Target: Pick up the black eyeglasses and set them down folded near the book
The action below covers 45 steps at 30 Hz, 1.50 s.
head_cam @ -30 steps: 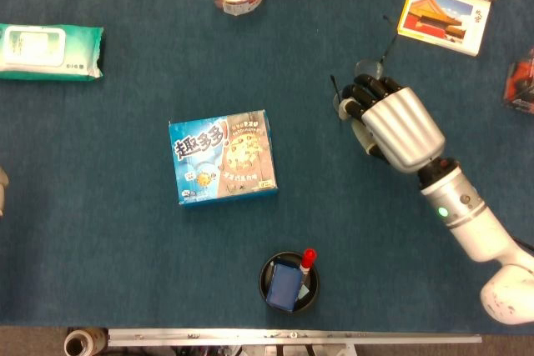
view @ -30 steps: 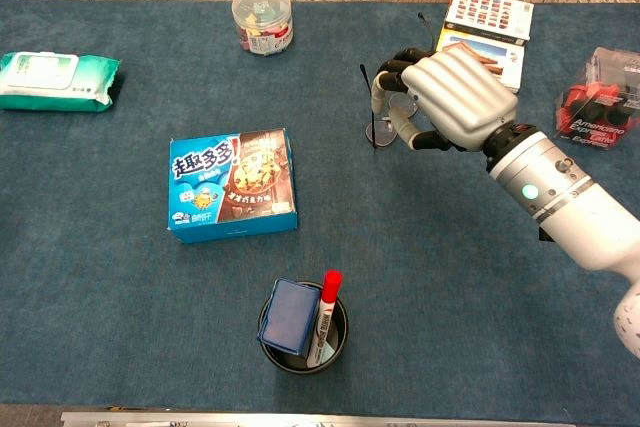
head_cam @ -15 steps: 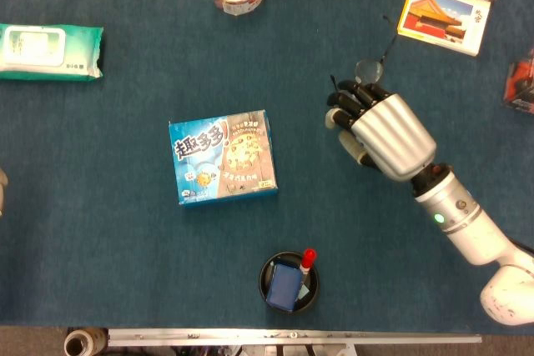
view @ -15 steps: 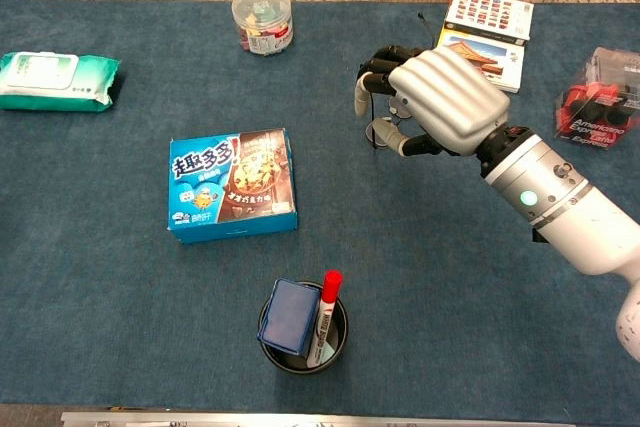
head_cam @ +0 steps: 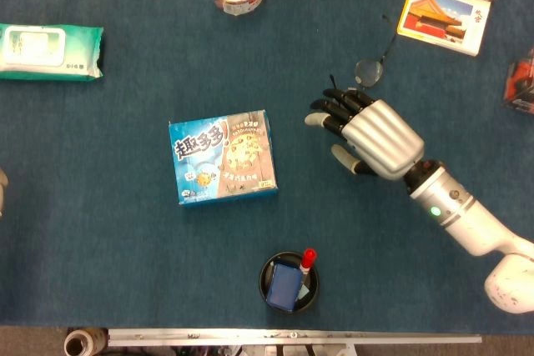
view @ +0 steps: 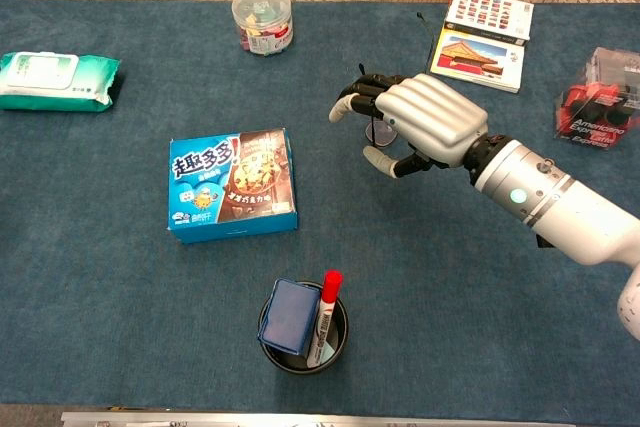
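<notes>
Nearest, a black pen cup point(head_cam: 289, 283) holding a red-capped marker point(view: 324, 315) is seen at the table's point(head_cam: 125, 231) front edge, with a blue biscuit box point(head_cam: 224, 156) further in; neither bears on the step. Beyond these, the right hand point(head_cam: 375, 135) is held over the blue cloth with its fingers point(head_cam: 332, 117) spread and extended, and nothing is gripped in them. The black eyeglasses point(head_cam: 367, 69) are lying on the table just past the fingertips, between the hand and the picture book point(head_cam: 444, 11) at the far right. Only a bit of the left hand is shown, at the left edge of the head view.

Judged from this, the step in hand is the pick-up, and it has not yet been made. It would best be done by bringing the open fingers down over the frame front rather than the thin temples, so that the lenses are not pressed and the arms are left free to be folded. A light pinch is advised, since the frame looks slender.

From the head view, one round lens and one temple reaching toward the book are shown plainly, apart from the hand. From the chest view, the eyeglasses are largely hidden behind the hand, but the hand is shown raised clear of the cloth, which cannot be judged from above. Whether the glasses are folded cannot be told for certain.
</notes>
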{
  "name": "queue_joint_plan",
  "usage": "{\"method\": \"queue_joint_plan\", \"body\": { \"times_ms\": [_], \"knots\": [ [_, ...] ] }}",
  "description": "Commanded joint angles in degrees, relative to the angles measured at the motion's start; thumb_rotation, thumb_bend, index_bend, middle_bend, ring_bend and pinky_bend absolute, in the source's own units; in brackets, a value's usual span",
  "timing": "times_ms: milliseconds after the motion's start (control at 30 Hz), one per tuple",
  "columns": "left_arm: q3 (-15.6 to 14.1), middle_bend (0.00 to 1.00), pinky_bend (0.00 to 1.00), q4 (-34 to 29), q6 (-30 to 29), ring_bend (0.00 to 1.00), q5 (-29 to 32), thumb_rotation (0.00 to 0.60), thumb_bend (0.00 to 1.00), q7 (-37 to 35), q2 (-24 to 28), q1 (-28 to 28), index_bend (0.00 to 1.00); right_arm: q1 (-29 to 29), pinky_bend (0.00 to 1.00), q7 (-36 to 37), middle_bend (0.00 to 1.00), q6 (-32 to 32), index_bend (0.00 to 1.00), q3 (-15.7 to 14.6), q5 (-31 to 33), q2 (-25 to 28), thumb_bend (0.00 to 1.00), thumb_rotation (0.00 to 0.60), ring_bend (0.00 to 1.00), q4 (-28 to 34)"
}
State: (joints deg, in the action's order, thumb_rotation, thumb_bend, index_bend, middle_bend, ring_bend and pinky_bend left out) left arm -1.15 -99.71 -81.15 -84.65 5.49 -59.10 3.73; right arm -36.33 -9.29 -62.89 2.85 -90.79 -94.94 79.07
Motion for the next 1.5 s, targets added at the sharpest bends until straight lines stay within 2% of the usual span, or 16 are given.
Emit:
{"method": "queue_joint_plan", "body": {
  "times_ms": [33,533,1500],
  "knots": [
    [-0.07,0.45,0.46,0.02,0.06,0.37,-0.09,0.600,0.48,0.05,0.00,0.02,0.52,-0.21,0.25,0.69,0.23,0.28,0.28,0.19,0.37,-0.22,0.42,0.600,0.14,-1.06],
    [-0.01,0.45,0.46,0.02,0.19,0.37,0.14,0.600,0.48,0.15,-0.02,0.06,0.52,-0.04,0.25,1.42,0.23,-0.91,0.28,0.22,0.10,0.15,0.42,0.600,0.14,-1.74],
    [-0.11,0.45,0.46,-0.07,0.58,0.37,0.29,0.600,0.48,0.60,-0.09,0.19,0.52,2.38,0.25,-0.44,0.23,-1.45,0.28,1.71,5.16,2.45,0.42,0.600,0.14,-2.92]
  ]
}}
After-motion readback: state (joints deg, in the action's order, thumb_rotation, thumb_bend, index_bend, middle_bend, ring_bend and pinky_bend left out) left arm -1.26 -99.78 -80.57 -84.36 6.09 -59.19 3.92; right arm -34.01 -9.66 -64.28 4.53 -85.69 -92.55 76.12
